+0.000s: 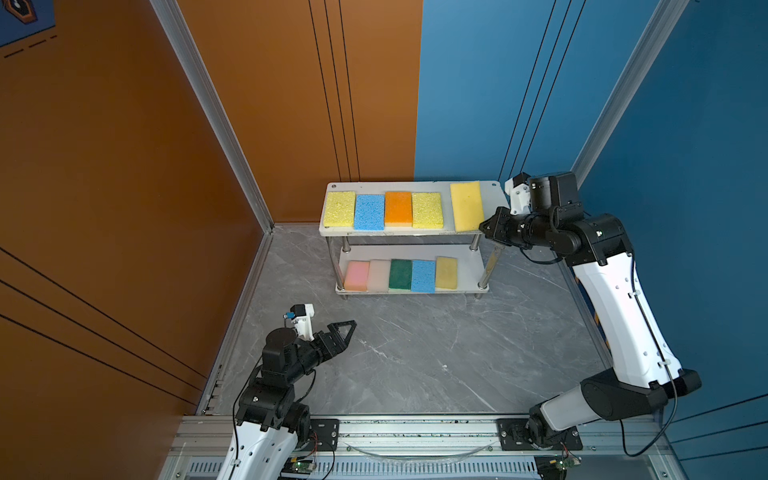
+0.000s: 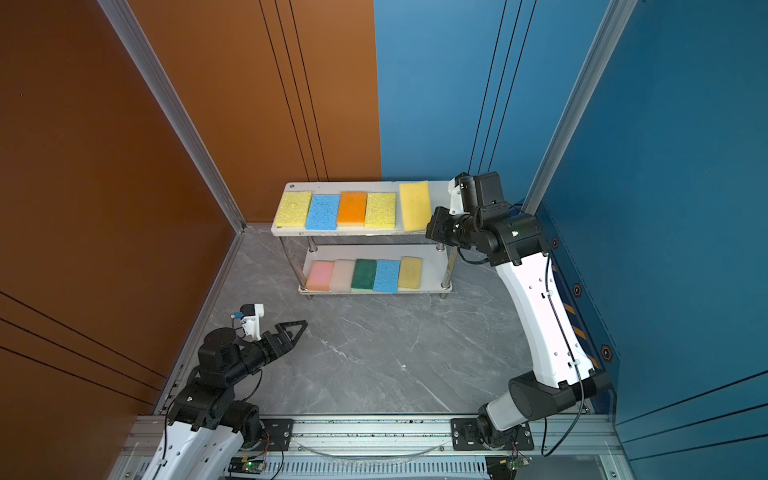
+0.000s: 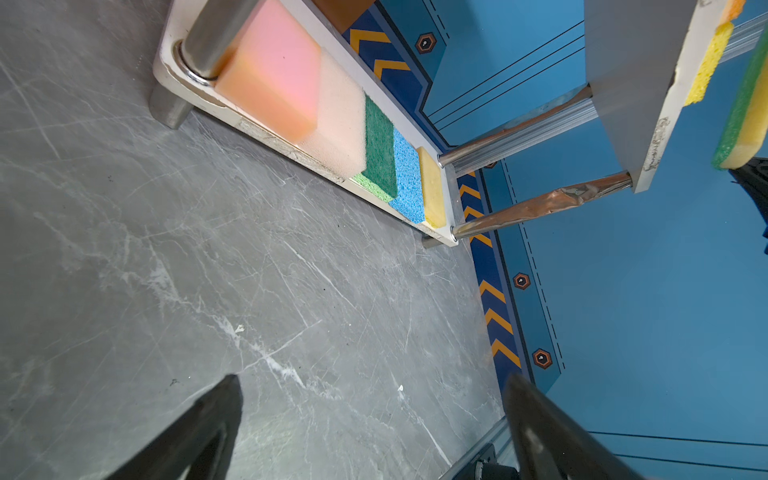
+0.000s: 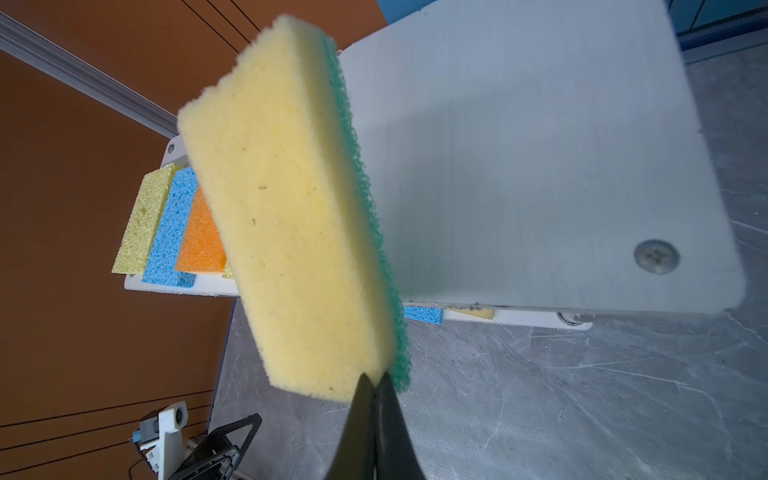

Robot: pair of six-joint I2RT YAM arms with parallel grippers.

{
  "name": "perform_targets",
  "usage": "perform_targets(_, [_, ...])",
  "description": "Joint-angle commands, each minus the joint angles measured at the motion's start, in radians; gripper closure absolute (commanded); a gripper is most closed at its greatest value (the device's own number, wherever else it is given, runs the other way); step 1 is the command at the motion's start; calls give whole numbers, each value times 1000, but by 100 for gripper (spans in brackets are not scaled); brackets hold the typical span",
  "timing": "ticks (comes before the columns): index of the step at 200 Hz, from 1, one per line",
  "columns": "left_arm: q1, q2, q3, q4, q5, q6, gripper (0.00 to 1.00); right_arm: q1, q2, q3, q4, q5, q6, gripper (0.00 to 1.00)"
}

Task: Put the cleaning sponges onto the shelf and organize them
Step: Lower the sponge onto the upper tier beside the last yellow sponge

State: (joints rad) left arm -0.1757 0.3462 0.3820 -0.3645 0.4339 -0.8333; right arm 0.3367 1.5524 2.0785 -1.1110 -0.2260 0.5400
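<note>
The right arm is reaching up from its base, wrist bending inward toward the shelf (image 1: 493, 194). The right gripper (image 4: 376, 380) is clamping tight on the near corner of a yellow, green-backed sponge (image 1: 466, 205), which is tilting over the top board's right end, beside 4 sponges (image 1: 398, 209) lying in a row. Another 5 sponges (image 1: 400, 274) are lying on the lower board. The left arm is crouching low over the table (image 1: 415, 353), with the left gripper (image 1: 349, 328) gaping wide and holding nothing.

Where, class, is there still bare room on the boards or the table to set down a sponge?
Top board: bare at its right end, beside the yellow sponge pinched in the right hand. Lower board: a bare patch right of its dull yellow sponge. The grey table in front lies open. Crowded: the upper sponge row and lower sponge row, packed side by side.
</note>
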Motion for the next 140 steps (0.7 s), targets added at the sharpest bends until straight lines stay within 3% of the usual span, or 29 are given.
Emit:
perform_targets(1, [12,-6,20,-29,7,28,2,-8,38,52,-33,-17,13,100])
perform_targets(140, [35,-16,18,-45,28,30,2,-15,133,105,9,-48,47,100])
